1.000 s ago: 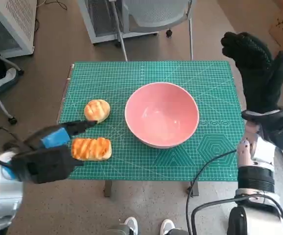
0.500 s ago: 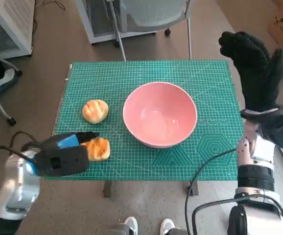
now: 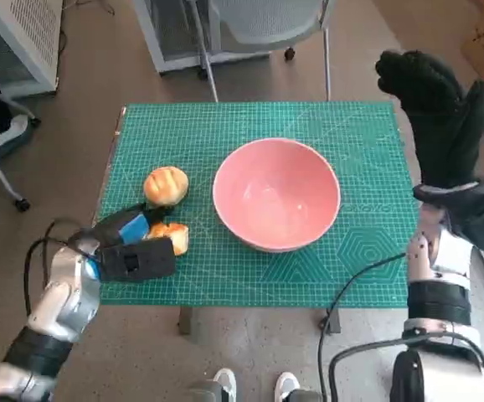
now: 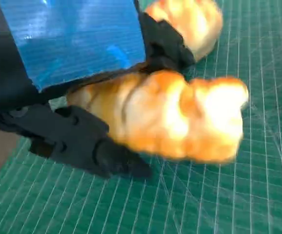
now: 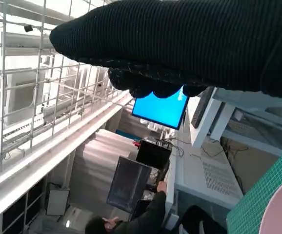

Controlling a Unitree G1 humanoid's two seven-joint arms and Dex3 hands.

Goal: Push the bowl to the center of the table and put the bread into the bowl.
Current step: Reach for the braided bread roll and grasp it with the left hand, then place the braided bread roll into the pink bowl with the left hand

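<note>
While the left hand [image 3: 133, 251] grips the long bread [image 4: 180, 122] just left of the pink bowl [image 3: 276, 194], the gloved right hand [image 3: 435, 109] hangs raised, empty, fingers together

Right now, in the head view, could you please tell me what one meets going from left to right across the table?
left robot hand gripping the long bread → pink bowl → right robot hand, raised at the table's right edge. The round bread sits above the long one, so its place in the order is unclear.
</note>
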